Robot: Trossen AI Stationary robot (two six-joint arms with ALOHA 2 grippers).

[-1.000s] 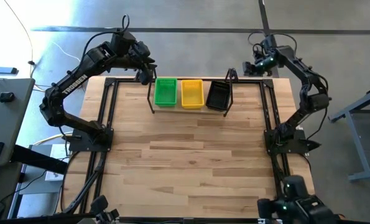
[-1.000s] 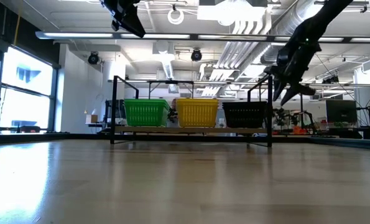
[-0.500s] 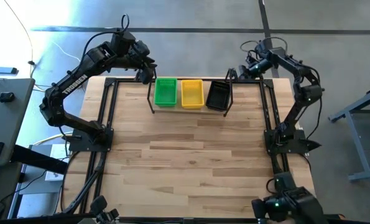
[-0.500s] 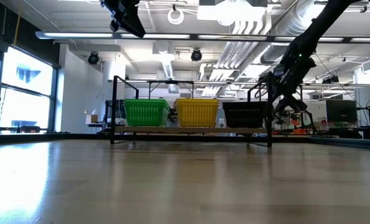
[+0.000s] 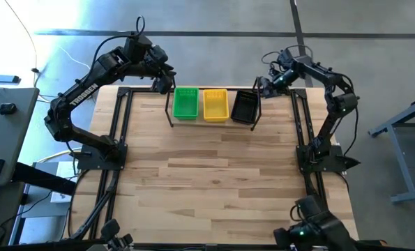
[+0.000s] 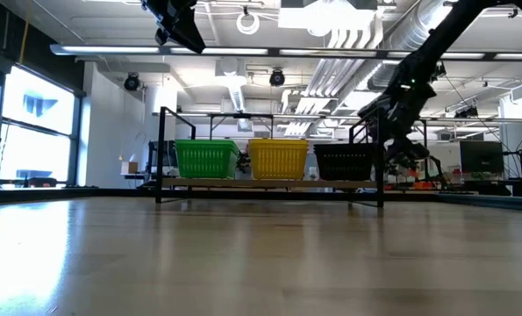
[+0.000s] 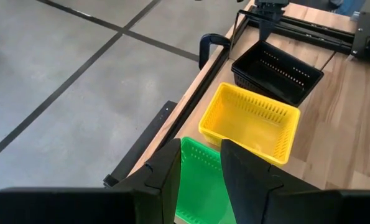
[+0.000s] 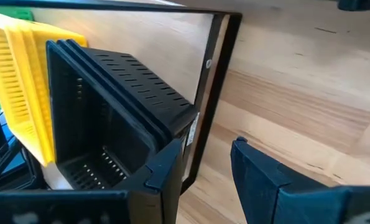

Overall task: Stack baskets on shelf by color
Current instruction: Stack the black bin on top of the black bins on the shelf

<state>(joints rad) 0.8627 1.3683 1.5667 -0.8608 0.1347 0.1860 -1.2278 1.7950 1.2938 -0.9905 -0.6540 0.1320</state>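
— Where do we find the baskets?

— We see three stacks in a row on the shelf (image 5: 214,120) at the far edge of the table (image 5: 214,181): the green baskets (image 5: 185,102) on the left, the yellow baskets (image 5: 215,104) in the middle, the black baskets (image 5: 244,106) on the right. The green and yellow sit close side by side; the black stack is turned slightly askew and lies against the shelf's right upright loop.

— Are they nested?

— In the right wrist view we make out at least two black rims, one inside the other. How many green or yellow ones are nested we cannot tell.

— And the right gripper (image 5: 266,82)?

— We see it just beyond the shelf's right end, close to the black stack. Its fingers (image 8: 166,177) stand apart with a clear gap and nothing between them; the black rod of the shelf frame and the black stack's corner lie just ahead of them.

— The left gripper (image 5: 167,82)?

— We find it raised near the shelf's left end, above and behind the green stack. Its fingers (image 7: 169,180) are slightly apart, a narrow gap showing the green mesh below, and they hold nothing.

— From table height?

— We see the three stacks standing level on the plank, the left arm high at the top, the right arm by the right upright.
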